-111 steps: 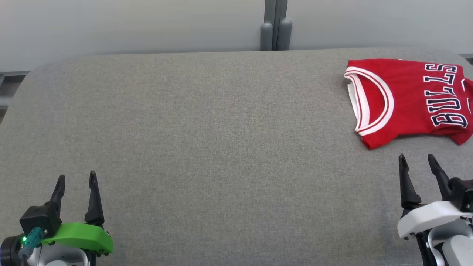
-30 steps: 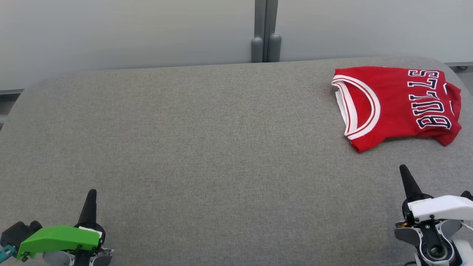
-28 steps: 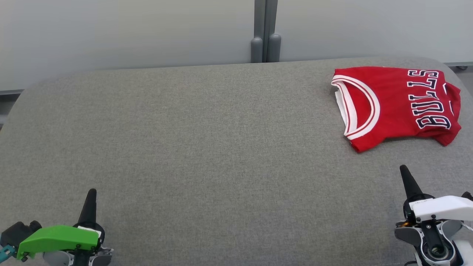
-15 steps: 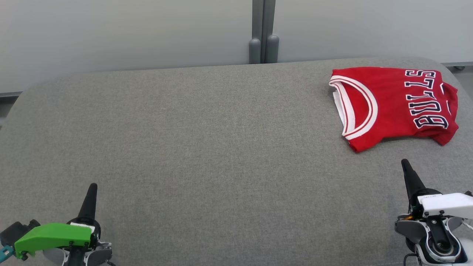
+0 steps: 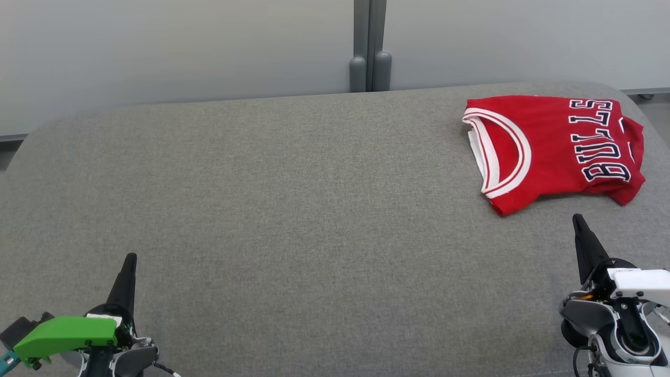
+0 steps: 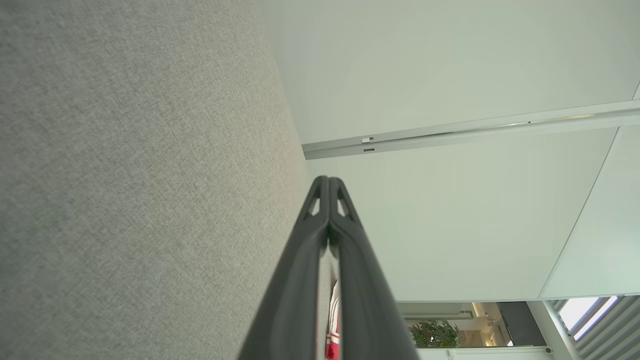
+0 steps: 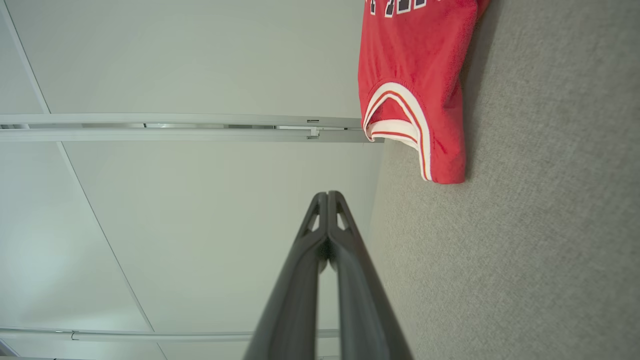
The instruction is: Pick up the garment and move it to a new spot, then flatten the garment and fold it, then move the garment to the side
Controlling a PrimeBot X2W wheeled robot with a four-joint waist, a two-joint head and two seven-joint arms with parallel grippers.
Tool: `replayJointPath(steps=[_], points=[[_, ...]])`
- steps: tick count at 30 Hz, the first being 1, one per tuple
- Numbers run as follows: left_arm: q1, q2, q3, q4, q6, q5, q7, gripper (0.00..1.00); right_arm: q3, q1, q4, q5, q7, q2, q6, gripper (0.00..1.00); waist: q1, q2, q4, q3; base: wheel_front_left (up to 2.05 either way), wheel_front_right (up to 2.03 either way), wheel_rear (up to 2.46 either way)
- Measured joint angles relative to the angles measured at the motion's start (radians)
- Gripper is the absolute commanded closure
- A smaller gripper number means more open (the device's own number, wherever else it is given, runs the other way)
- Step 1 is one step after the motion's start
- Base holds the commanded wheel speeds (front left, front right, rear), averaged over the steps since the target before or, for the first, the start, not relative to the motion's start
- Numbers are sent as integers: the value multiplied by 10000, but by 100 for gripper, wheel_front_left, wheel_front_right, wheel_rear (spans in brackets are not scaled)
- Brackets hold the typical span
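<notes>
Jersey [image 5: 549, 149] lies folded at the far right corner of the grey table [image 5: 314, 209]. Collar faces the centre, BULLS lettering faces the right edge, and it's free of both grippers.

Right gripper [image 5: 577, 221] is low right, fingers pressed together and holding nothing. Its tip points toward the jersey's near edge but stays apart from it. Right wrist view agrees: fingers meet tip to tip, and the jersey's white-trimmed edge is ahead and off to one side.

Left gripper [image 5: 129, 260] is low left, also pinched closed and empty, well apart from the jersey. Left wrist view shows its fingers meeting at the tip. Pale wall [image 5: 157, 47] behind the table.
</notes>
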Motion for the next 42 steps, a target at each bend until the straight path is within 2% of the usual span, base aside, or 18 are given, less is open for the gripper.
replayJointPath(steps=[8, 42], points=[[-9, -33, 35, -109, -121, -876, 136, 100, -157, -119, 46, 769, 209, 194, 90, 100, 0, 0, -31, -22, 0, 0, 0], [-9, -42, 21, -176, -121, -899, 128, 100, -169, -124, 44, 786, 209, 196, 92, 100, 0, 0, -31, -19, 0, 0, 0]])
